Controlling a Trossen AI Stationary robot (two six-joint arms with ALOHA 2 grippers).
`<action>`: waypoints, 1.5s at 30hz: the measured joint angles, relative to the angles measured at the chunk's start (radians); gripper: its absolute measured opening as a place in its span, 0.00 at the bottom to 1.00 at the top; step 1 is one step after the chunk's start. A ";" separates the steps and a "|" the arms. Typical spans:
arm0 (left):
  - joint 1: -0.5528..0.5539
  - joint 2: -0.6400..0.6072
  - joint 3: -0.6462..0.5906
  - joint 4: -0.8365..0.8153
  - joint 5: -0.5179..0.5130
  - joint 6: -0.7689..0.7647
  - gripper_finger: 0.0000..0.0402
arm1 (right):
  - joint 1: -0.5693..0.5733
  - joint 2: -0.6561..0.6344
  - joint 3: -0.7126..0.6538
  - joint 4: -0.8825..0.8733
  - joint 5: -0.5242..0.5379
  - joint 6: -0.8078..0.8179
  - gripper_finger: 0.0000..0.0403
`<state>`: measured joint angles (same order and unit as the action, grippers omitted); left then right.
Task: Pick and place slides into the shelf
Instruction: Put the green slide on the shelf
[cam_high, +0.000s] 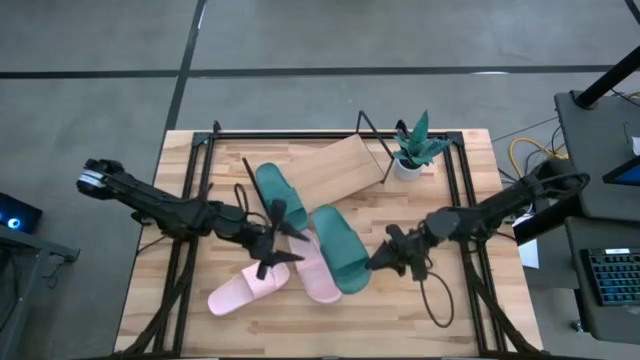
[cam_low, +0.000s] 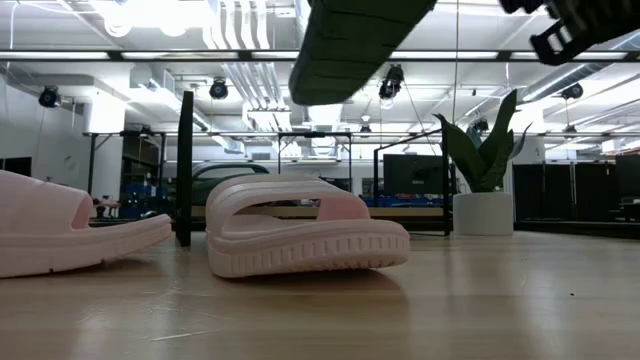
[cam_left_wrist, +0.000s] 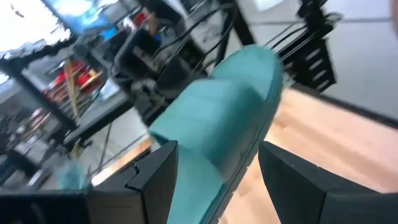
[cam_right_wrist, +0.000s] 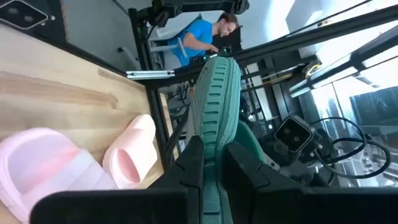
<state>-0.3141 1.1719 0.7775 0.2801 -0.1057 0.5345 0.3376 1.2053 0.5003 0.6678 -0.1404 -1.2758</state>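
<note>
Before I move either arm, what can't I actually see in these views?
- Shelf: low view, its board mostly hidden behind the pink sandal.
- Right gripper: low view, cut off by the top edge; only part of it and the lifted green sandal's sole show.
- Left gripper: left wrist view, blurred; contact with the other green sandal unclear.

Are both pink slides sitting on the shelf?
No, the pink slides lie on the table, in front of the slanted shelf.
</note>
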 joint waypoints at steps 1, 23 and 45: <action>0.002 0.006 0.005 0.000 -0.008 -0.005 0.52 | -0.022 0.001 0.000 0.000 -0.024 0.000 0.07; 0.008 0.057 0.035 -0.095 -0.299 -0.084 0.52 | -0.375 0.006 -0.001 -0.022 -0.407 -0.086 0.07; 0.028 0.055 0.033 -0.113 -0.334 -0.084 0.52 | -0.593 0.220 0.097 0.049 -0.602 0.010 0.07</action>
<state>-0.2866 1.2270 0.8104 0.1669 -0.4394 0.4510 -0.2558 1.4257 0.5972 0.7163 -0.7427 -1.2655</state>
